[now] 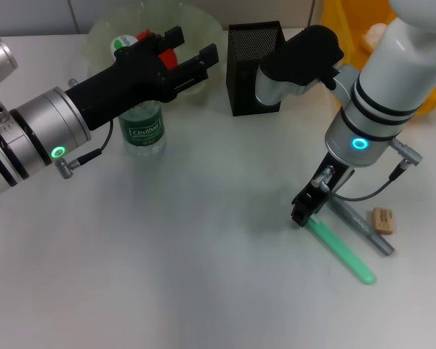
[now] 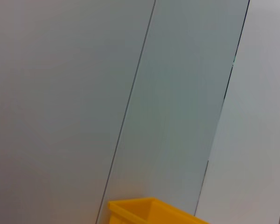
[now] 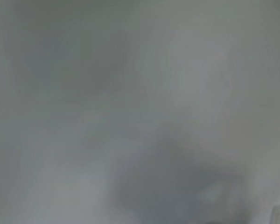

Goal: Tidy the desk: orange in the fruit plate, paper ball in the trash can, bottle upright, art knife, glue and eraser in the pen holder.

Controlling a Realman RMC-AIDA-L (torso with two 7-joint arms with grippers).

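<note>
My left gripper (image 1: 195, 45) is open and hovers over the pale-green fruit plate (image 1: 203, 22) at the back left. The red-orange orange (image 1: 169, 56) shows in patches behind its fingers, in the plate. The bottle (image 1: 144, 129) stands upright in front of the plate, under the left arm. My right gripper (image 1: 301, 212) points straight down at the desk (image 1: 203, 254), at the far end of a pale-green stick (image 1: 343, 252). A grey pen-like tool (image 1: 362, 227) and the tan eraser (image 1: 383, 219) lie beside it. The black mesh pen holder (image 1: 248, 69) stands at the back centre.
The yellow trash can (image 1: 345, 33) stands at the back right, partly behind my right arm, with a pale crumpled lump (image 1: 374, 33) in it. Its corner also shows in the left wrist view (image 2: 149, 212). The right wrist view shows only grey blur.
</note>
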